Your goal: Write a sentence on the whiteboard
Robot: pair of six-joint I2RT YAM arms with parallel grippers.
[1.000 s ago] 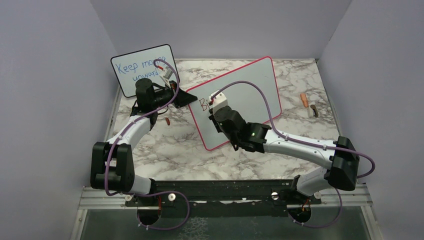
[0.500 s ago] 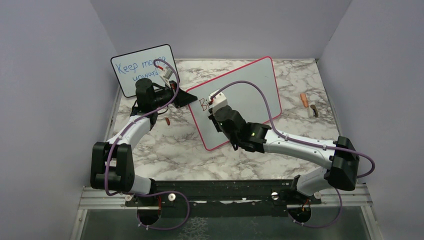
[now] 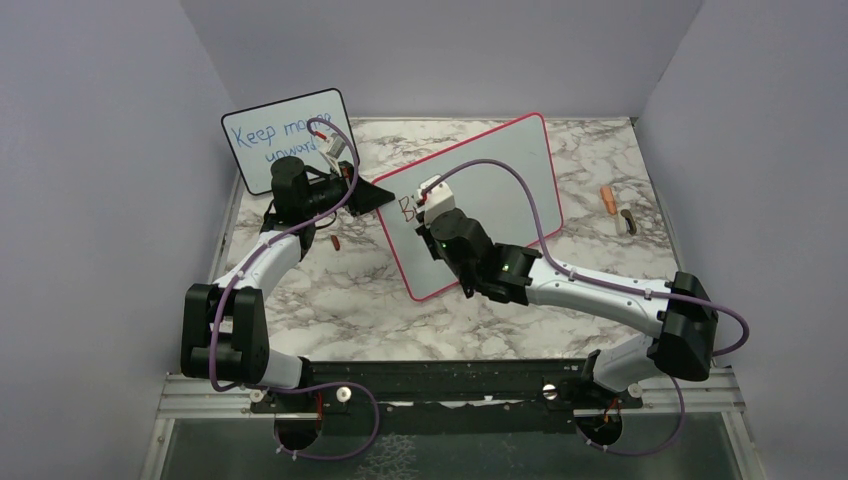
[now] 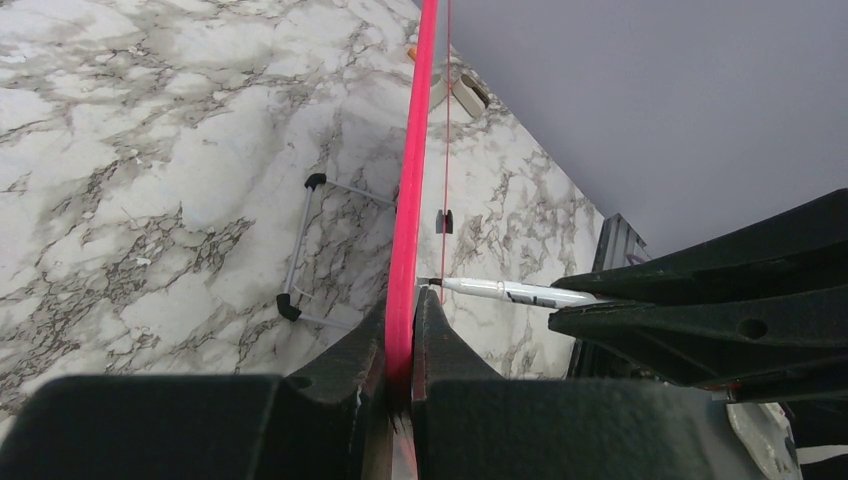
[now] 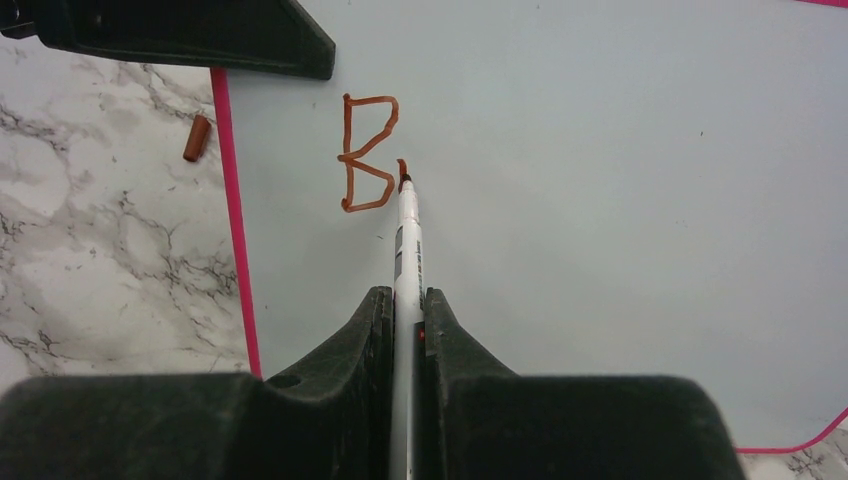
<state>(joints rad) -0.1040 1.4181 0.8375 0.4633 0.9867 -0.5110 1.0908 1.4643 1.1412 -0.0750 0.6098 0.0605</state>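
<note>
Clamped on a white marker [image 5: 407, 240], the right claw [image 5: 405, 300] is seen with its jaws closed tight around the barrel. The reddish-brown tip is set against the whiteboard [image 5: 600, 200], just right of a finished capital B.

Several failures can be judged possible from this point. If the tip is pressed too hard, the board could be pushed back on its wire stand [image 4: 300, 250], or the marker could be forced to slide in the grip. If pressure is eased too far, the stroke would be broken. A tilted barrel would let the line drift. The letters could also be run together, since the new stroke is begun very close to the B.

Little of the sentence [image 5: 368, 152] is written: one angular B in reddish-brown and a short hooked mark at the tip. It is placed in the upper left part of the writing face, near the pink frame, and the rest of the face is blank. The board is propped at a slant in the middle of the marbled tabletop [image 3: 330, 290], between the two arms.

Farther out, the left claw [image 4: 402, 310] is shut on the pink frame at the board's left edge, by which the board appears to be steadied. Should that hold be loosened, the board could be swung or tipped by the writing pressure. A small brown cap [image 5: 196, 138] lies on the tabletop just beside that edge and could be knocked away by an arm. At the back left, a smaller board [image 3: 270, 140] with blue writing is stood.
</note>
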